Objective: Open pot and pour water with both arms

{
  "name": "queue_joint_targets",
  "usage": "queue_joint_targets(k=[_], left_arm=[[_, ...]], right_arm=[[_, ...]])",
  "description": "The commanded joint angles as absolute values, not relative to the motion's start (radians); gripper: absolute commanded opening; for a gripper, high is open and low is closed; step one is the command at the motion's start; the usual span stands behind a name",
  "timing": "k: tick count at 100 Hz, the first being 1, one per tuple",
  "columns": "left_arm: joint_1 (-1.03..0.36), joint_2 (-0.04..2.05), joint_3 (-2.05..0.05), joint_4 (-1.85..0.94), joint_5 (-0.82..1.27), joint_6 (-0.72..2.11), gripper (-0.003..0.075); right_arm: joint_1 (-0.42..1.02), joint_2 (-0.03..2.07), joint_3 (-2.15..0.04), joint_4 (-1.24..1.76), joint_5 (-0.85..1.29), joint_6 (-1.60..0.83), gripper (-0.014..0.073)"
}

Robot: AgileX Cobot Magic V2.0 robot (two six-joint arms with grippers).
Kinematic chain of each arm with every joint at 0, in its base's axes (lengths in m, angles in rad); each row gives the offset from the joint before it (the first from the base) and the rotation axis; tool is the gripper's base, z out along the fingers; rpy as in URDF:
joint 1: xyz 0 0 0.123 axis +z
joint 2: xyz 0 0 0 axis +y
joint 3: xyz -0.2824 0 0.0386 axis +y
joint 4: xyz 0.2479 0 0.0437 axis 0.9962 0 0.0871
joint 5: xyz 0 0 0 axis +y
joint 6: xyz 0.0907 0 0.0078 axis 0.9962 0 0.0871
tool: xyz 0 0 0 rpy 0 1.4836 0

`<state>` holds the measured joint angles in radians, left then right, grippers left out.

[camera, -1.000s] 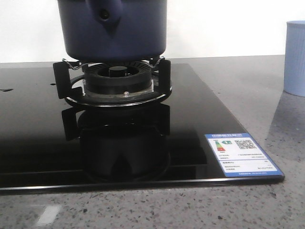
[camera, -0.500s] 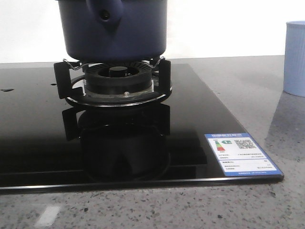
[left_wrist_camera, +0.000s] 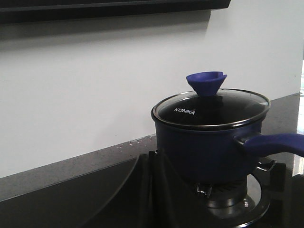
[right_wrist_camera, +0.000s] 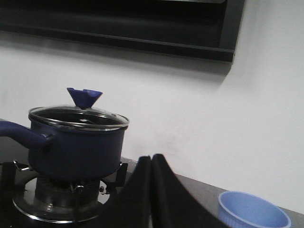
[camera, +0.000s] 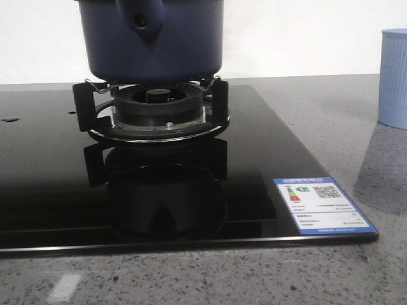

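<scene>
Meanwhile, the lidded pot (left_wrist_camera: 209, 142) sits on the stove burner (camera: 152, 108), lid knob (left_wrist_camera: 205, 83) untouched; both hands (left_wrist_camera: 152, 190) (right_wrist_camera: 152, 190) hang pressed together, and should next part for the knob.

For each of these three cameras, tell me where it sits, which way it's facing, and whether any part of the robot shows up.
Front view: low at the counter's near edge, facing the wall across the black glass hob; the pot sits on the burner, its top cropped; no robot parts show.
Left wrist view: on the left arm, looking at the pot and glass lid; closed black fingers show.
Right wrist view: on the right arm, seeing the pot and pale blue cup; closed fingers show.
All three share the pot; front and right wrist views share the cup.
</scene>
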<state>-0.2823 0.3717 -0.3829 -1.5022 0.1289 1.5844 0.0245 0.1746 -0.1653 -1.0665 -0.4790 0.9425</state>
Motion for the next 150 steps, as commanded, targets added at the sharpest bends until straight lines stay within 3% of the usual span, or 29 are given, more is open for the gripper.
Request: queue_joint_targets(k=[1,102,113,134,150], left_arm=[[-0.28,0.353,-0.396,-1.532,0.12,1.573,-0.0019],[-0.28,0.348,-0.382,-1.52,0.101,1.573,-0.0019],[-0.28,0.345,-0.378,-1.208,0.107,1.423,-0.0019],[-0.28,0.315,-0.31,-0.224,0.056,0.427,-0.0019],[-0.28,0.219,-0.153,0.03,-0.092,0.109,-0.0019]], right_arm=[[0.023,0.182,-0.191,-1.049,-0.549,0.947,-0.0066],[0.023,0.182,-0.191,-1.049,-0.551,0.947,-0.0066],[0.023,0.182,-0.191,-1.049,-0.551,0.947,-0.0066],[0.023,0.182,-0.191,-1.049,-0.551,0.947,-0.0066],[0.023,0.182,-0.191,-1.049,-0.551,0.947,-0.0066]])
